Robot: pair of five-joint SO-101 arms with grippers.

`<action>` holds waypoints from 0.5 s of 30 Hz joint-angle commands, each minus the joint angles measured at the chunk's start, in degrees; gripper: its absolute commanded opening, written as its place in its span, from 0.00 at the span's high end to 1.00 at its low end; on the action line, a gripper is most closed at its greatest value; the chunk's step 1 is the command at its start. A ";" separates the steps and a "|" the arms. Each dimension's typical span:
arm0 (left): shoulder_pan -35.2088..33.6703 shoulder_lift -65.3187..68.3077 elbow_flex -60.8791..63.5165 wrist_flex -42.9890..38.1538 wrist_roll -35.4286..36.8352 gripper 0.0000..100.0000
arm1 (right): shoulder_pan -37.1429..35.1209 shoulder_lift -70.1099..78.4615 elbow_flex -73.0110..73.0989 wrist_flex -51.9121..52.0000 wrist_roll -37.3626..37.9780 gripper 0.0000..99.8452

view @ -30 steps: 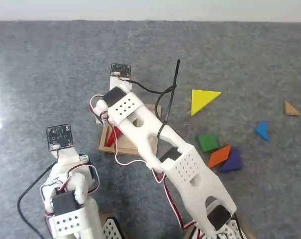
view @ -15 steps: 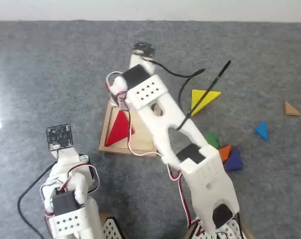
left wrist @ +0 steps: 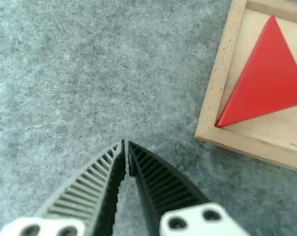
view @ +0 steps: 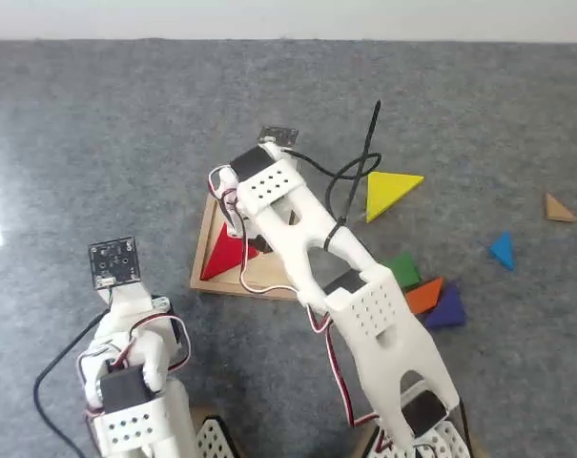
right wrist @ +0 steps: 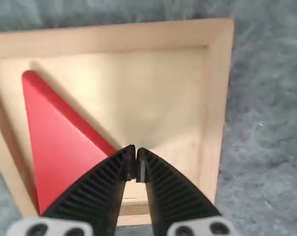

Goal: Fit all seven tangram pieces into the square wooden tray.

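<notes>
Red is the only colour in the square wooden tray (view: 201,267) so far: a big red triangle (right wrist: 55,147) lies flat on the pale floor, one long side along a wall and a sharp corner tucked into a corner of the frame. The rest of the floor is bare light wood inside a raised rim. The tray sits on the grey felt-like counter (view: 97,124), left of the middle in the high view.

The right hand (right wrist: 136,164) hangs over the tray with its ribbed black fingers pressed together and nothing between them, the tips by the slanted edge of the red triangle; I cannot tell whether they touch it. The left hand (left wrist: 126,147) is also closed and empty, over bare counter just off a corner of the tray.

Off to the right lie the other pieces: a yellow triangle (view: 388,191) near the tray, a green square (view: 400,270), an orange piece (view: 423,296) and a purple triangle (view: 447,310) bunched together, then a blue triangle (view: 503,250) and a small tan triangle (view: 557,208) farther out.
</notes>
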 commanded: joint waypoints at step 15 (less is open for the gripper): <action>-0.26 -0.97 -0.40 0.44 -0.35 0.99 | -2.42 -0.92 -0.79 -5.41 -0.53 0.99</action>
